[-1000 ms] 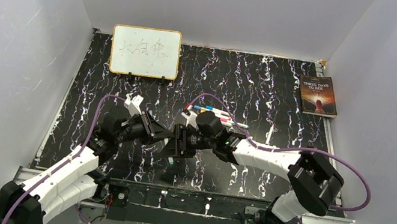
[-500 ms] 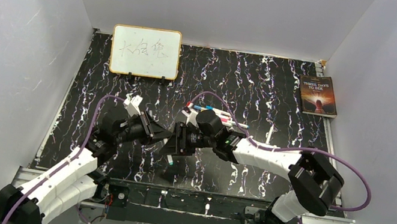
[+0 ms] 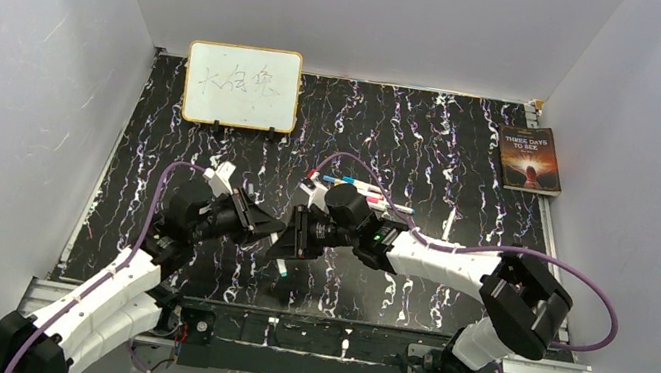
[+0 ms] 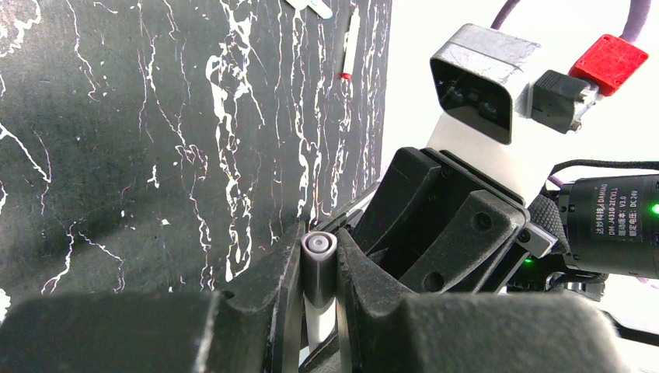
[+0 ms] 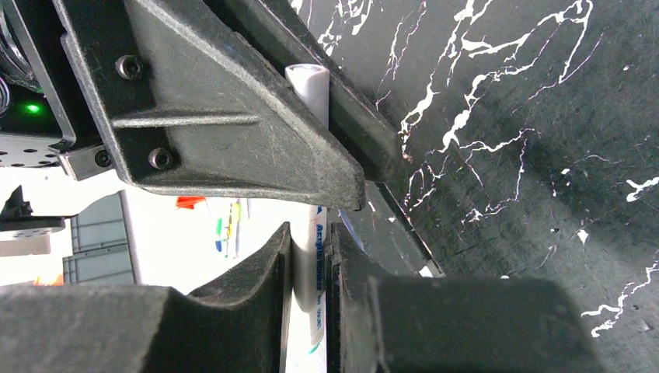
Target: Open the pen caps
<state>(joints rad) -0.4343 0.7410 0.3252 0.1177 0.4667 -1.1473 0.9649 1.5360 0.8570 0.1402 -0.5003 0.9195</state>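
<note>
Two grippers share one pen (image 5: 313, 272) at this moment. The small change over the last second is that your right gripper has closed on the pen. That reads as getting ready for the pulling stroke, and nothing has parted: in the right wrist view the white barrel still runs unbroken from between the right fingers (image 5: 264, 280) up into the left jaws. Your left gripper is closed narrow on the pale end of the pen, with a finger touching it on each side. Your right gripper is likewise closed narrow around the printed middle of the barrel. The green end (image 3: 285, 266), probably the cap, pokes out free below the place where the two grippers meet, as seen from above, and neither gripper touches it, so this pull may not free it. The other pens (image 3: 361, 190) lie together beyond the right gripper, apart from it, and they are too small for you to tell whether their caps are on.
</note>
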